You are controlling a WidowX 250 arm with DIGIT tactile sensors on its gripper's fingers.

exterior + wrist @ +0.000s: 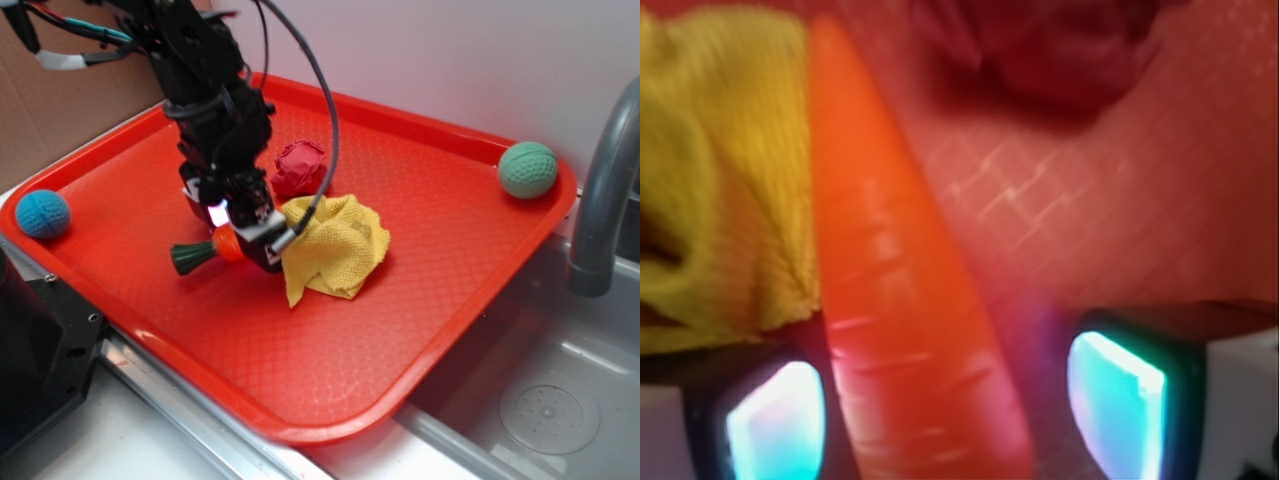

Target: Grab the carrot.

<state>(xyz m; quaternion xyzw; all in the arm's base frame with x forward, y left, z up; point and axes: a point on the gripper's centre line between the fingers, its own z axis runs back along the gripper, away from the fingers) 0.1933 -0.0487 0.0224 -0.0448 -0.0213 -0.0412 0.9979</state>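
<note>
**Carrot between the fingers on the red tray**

Carrot [902, 300] fills the wrist view, lying lengthwise between the two lit fingertips [775, 420], tapered end pointing away. A gap shows between the carrot and the fingertip on the picture's right; contact on the other side cannot be confirmed, so whether the gripper [240, 232] is spread or clamped on the carrot cannot be told.

Positions relative to the gripper, exterior view:
- Carrot: directly under the fingers, dark green stem end [190, 257] protruding toward the blue ball [43, 214].
- Yellow cloth [335, 245]: crumpled, just beside the gripper and touching the carrot's side.
- Dark red ball [300, 167]: just behind, near the cloth.
- Green ball [527, 169]: well apart, in the far corner of the tray [330, 390].
- Grey faucet [600, 190]: beyond the tray edge, over the sink
</note>
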